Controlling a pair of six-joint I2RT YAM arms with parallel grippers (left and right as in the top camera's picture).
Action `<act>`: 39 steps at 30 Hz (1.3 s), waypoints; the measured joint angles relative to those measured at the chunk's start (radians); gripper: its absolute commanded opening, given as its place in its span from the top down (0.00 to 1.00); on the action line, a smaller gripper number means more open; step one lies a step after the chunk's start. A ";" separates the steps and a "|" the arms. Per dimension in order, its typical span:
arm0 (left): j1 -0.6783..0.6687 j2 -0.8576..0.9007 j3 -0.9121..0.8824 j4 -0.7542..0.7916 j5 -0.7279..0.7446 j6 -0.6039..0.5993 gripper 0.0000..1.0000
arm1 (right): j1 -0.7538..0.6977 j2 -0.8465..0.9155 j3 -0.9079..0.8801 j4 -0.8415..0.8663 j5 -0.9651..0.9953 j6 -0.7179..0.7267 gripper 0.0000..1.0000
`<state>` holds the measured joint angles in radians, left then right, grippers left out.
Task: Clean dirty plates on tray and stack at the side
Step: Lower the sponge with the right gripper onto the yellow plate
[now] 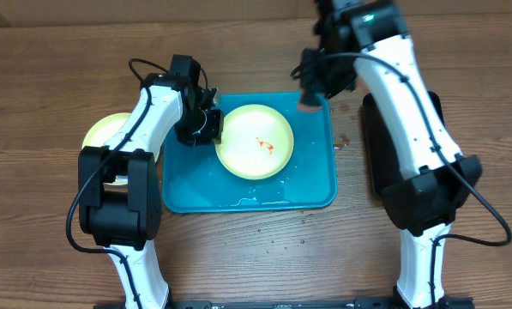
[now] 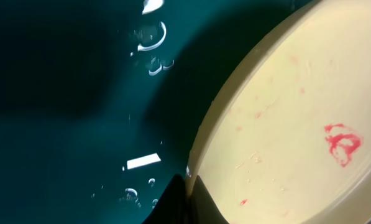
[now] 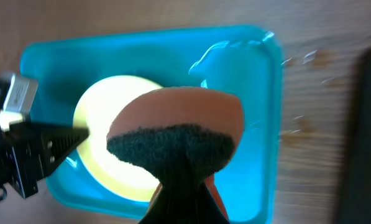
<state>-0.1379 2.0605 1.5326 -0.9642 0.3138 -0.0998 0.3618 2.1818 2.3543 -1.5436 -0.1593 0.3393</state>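
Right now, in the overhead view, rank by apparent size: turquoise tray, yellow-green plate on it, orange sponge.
1. Turquoise rectangular plastic tray
2. Round pale yellow-green plastic plate
3. Orange sponge, smallest despite being held nearer the camera

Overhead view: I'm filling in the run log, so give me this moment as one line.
left jaws: shut on plate rim | right jaws: hold sponge over tray corner | plate: red smear unwiped

A robotics lab bench, not a kitchen: a left arm (image 1: 123, 180) and a right arm (image 1: 418, 129), white with loose black cables, stand at a wood-grain surface (image 1: 33, 103), with a blue tray (image 1: 187, 184), smeared plate (image 1: 238, 146) and sponge (image 3: 173, 124) as props.
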 measured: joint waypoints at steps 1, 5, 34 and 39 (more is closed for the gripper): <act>0.000 0.000 0.000 -0.005 -0.003 0.000 0.96 | 0.014 0.000 -0.029 0.017 -0.011 0.000 0.96; 0.000 0.000 0.000 0.004 -0.011 -0.009 0.96 | 0.068 0.000 -0.168 0.105 -0.066 0.004 0.96; 0.000 0.000 -0.103 0.097 -0.011 -0.135 0.96 | 0.240 0.077 -0.549 0.679 -0.182 0.216 0.96; 0.000 0.000 -0.103 0.097 -0.011 -0.138 0.96 | 0.242 0.079 -0.555 0.721 -0.200 0.276 0.96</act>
<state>-0.1375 2.0605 1.4292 -0.8669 0.3027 -0.2375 0.6041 2.2612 1.7992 -0.8223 -0.3592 0.6155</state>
